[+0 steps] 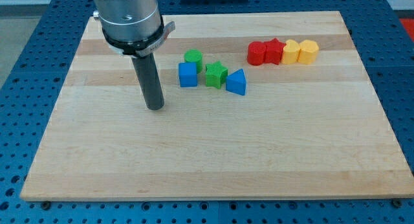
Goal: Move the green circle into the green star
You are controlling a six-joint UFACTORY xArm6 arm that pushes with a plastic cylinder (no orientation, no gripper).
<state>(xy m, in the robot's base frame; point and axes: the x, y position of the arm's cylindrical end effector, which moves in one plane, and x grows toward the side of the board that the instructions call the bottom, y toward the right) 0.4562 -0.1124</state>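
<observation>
Two green blocks, circle [193, 56] and star [216, 74], sit near, apart.

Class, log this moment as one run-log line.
tip left of blocks, touching none | green circle upper-left of green star, apart | task not done

Pale wooden board [213, 153] on a blue perforated table [32, 30]. 2 green blocks: circle [193, 57], star [216, 74]. 2 blue: cube [187, 74], triangle [237, 82]. 2 red [264, 52], 2 yellow [301, 52]. Dark rod [150, 81].
</observation>
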